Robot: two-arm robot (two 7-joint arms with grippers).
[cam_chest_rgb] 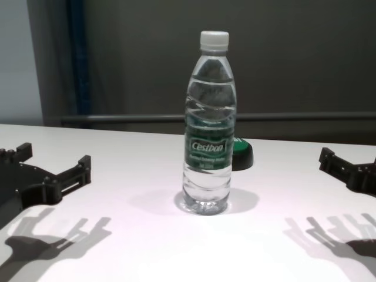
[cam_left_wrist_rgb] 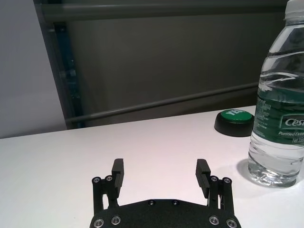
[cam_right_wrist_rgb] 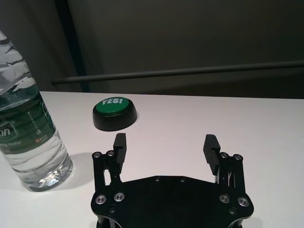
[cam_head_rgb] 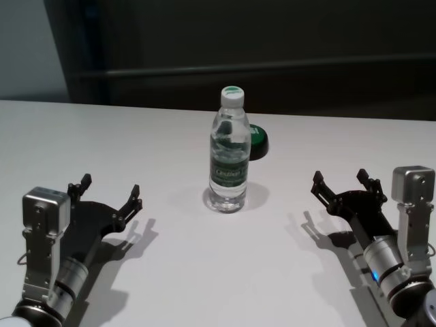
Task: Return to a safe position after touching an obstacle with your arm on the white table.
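left gripper (cam_head_rgb: 109,194) fingers spread | right gripper (cam_head_rgb: 343,184) fingers spread | bottle (cam_head_rgb: 228,151) upright between fingers, apart | risk: inward sweep topples it

One water bottle (cam_head_rgb: 228,150), one green-topped black button (cam_head_rgb: 258,142), one white table (cam_head_rgb: 170,272), two grippers: left gripper (cam_head_rgb: 109,193), right gripper (cam_head_rgb: 343,182).
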